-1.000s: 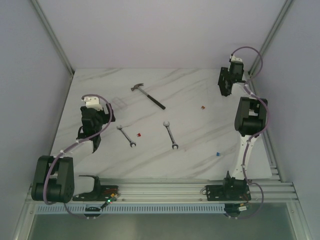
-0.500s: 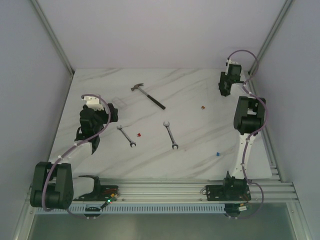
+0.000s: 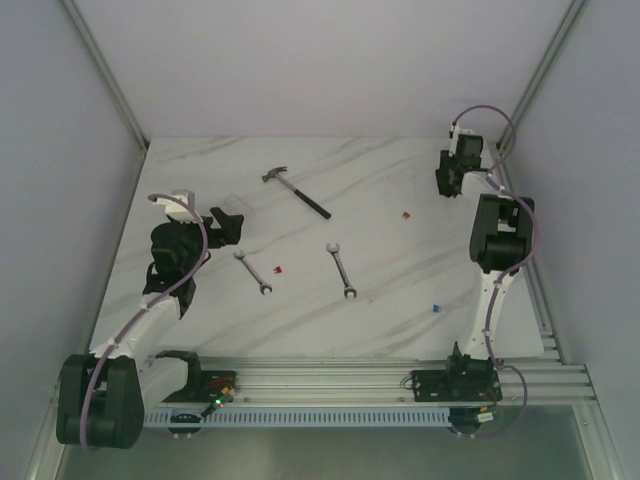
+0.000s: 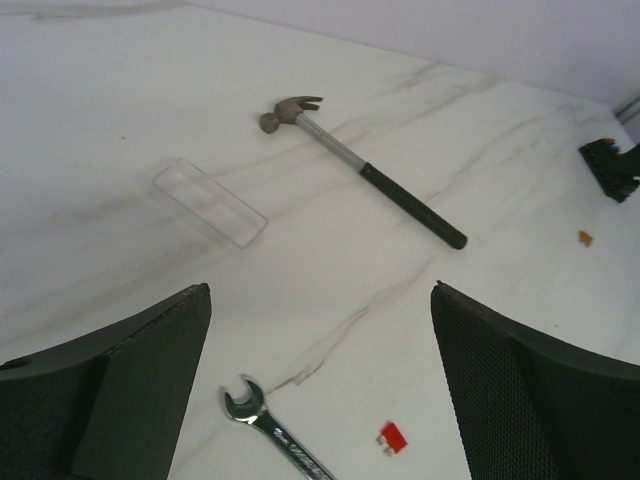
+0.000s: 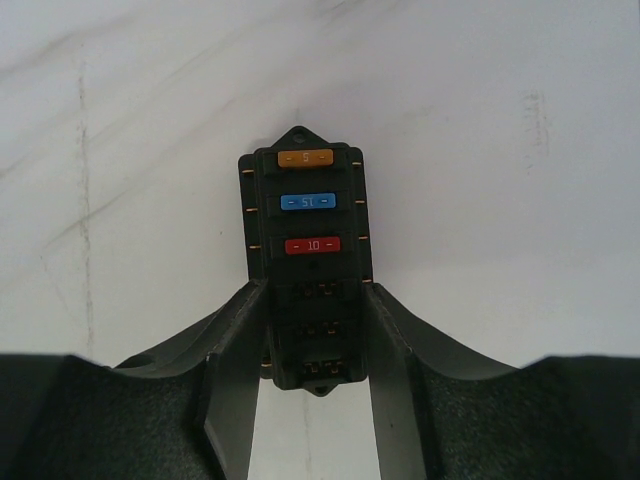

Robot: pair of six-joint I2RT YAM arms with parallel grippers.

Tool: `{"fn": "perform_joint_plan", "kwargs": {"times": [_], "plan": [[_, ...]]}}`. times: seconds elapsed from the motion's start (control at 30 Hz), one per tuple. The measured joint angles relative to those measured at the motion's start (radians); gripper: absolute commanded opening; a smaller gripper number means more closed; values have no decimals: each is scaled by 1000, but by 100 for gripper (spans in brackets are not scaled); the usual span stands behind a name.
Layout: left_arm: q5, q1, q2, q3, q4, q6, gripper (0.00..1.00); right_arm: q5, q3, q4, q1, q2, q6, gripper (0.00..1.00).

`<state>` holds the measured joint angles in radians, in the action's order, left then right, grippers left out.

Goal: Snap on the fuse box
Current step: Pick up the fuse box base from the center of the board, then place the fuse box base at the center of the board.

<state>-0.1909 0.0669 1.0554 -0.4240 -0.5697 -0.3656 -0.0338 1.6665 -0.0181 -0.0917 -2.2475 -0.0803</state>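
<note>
The fuse box is a small black block with orange, blue and red fuses in its far half and empty slots in its near half. My right gripper is shut on its near half, fingers pressed to both sides, at the table's far right. My left gripper is open and empty, held above the table's left side. A clear plastic cover lies flat on the table ahead of it, to the left.
A black-handled hammer lies at the far middle. Two silver wrenches lie mid-table. Loose fuses lie about: red, orange, blue. Walls and frame rails close in both sides.
My left arm has stretched out and its gripper has swung up and to the right. My right gripper has dropped and shifted slightly nearer at the far right.
</note>
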Motion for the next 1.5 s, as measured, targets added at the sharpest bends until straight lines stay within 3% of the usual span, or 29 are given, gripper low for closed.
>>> {"fn": "perform_joint_plan", "kwargs": {"times": [0.1,0.3,0.7,1.07,1.5], "plan": [[-25,8,-13,3,3,-31,100,12,-29,3,0,19,-2,31],[-70,37,-21,3,8,-80,100,37,-184,16,5,130,6,27],[-85,86,-47,3,35,-114,100,42,-660,52,124,593,80,23],[-81,122,-47,23,75,-147,100,78,-914,92,433,869,122,21],[-41,123,-47,27,185,-182,100,143,-929,197,898,813,84,27]]}}
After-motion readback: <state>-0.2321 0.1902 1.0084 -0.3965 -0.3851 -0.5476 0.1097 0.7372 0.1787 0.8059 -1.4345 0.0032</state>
